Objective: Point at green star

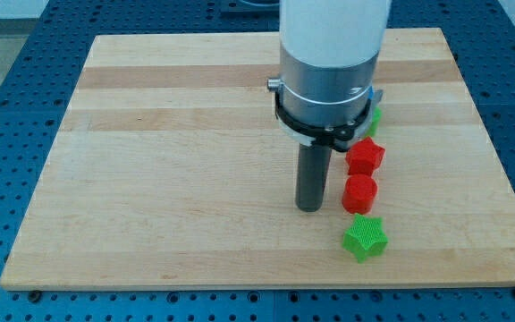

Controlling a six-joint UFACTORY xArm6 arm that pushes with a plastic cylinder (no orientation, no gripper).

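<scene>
A green star [365,237] lies near the board's bottom edge, right of centre. My tip [308,207] rests on the board a little up and to the left of the star, with a gap between them. A red cylinder-like block [359,192] sits just right of the tip, directly above the star. A red block [365,156], shape unclear, lies above that. Another green block [374,118] peeks out from behind the arm's body; its shape is hidden.
The wooden board [168,179] lies on a blue perforated table [7,107]. The arm's large white and grey body [329,63] covers the board's upper middle and whatever lies behind it.
</scene>
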